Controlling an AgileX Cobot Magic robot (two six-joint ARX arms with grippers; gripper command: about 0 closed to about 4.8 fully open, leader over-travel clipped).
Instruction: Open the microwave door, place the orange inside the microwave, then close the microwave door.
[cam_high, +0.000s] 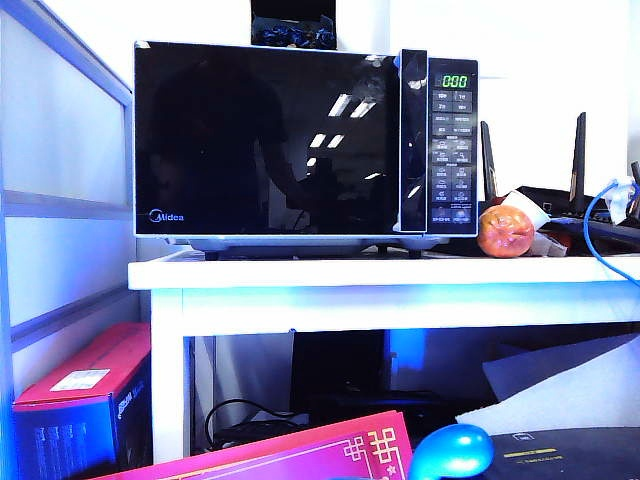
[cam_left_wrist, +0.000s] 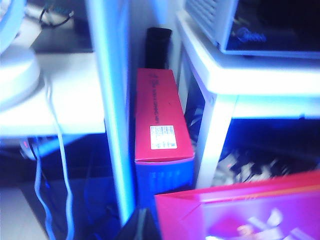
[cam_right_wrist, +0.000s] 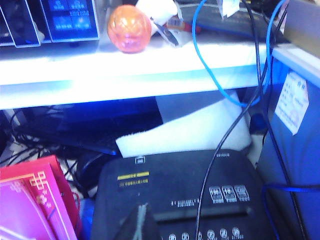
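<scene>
The microwave stands on a white table, its display lit green. Its black glass door is closed, with the tall dark handle bar beside the button panel. The orange rests on the table just right of the microwave, and the right wrist view shows the orange too. My left gripper hangs low, left of the table, fingers pressed together and empty. My right gripper is shut and empty, low over a black machine, far below the orange. Neither gripper appears in the exterior view.
A red box stands between the table leg and a white partition. A magenta box and a shiny blue rounded object lie in front. A black shredder, a black router and a blue cable crowd the right.
</scene>
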